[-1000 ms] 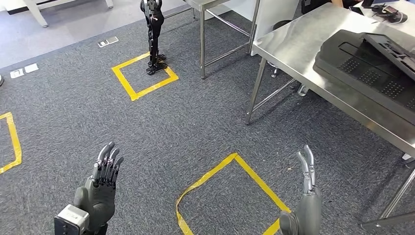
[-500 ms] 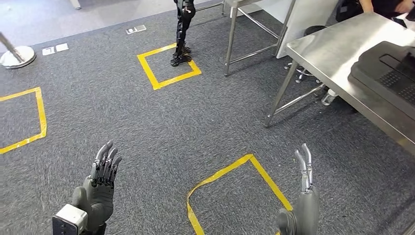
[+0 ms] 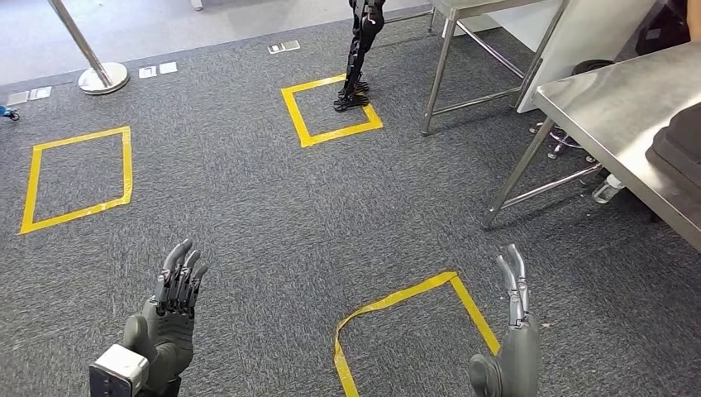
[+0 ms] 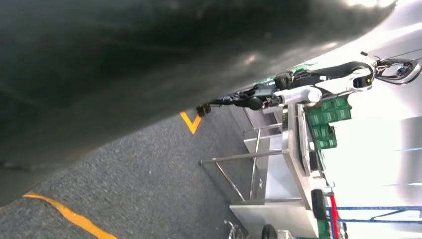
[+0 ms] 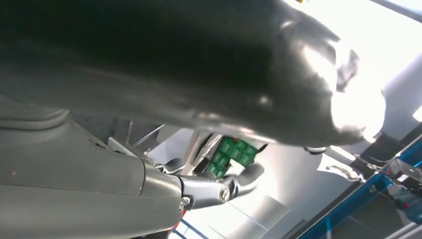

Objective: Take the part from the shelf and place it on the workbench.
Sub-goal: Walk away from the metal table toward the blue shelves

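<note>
Robot hands, left [image 3: 172, 318] and right [image 3: 512, 347], spread and holding nothing, risk clipping the steel counter [image 3: 616, 112] ahead-right should the robot turn carelessly.

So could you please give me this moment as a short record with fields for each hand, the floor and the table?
left hand: left hand raised over the carpet, fingers apart, holding nothing
right hand: right hand raised, fingers straight, holding nothing
floor: grey carpet with yellow tape squares
table: shiny steel workbench at the right, a black moulded part lying on it
other: black robot leg standing on one tape square
</note>
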